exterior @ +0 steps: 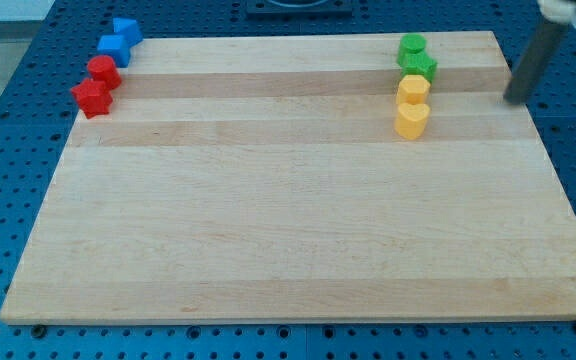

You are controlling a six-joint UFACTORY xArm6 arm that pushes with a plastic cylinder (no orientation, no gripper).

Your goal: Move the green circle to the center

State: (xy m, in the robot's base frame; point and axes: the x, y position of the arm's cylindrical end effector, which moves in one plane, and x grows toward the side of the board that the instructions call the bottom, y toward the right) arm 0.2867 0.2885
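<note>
Tool tip [514, 100] blurred, gripping nothing, well right of green circle [412, 46], rod top cut off.

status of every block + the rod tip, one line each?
green circle: top right, touching the green star, not at center.
green star: between green circle and yellow block.
upper yellow block: touching the yellow heart.
yellow heart: bottom of that column.
two blue blocks: top-left corner.
two red blocks: left edge.
my tip: right of the column, touching nothing.
</note>
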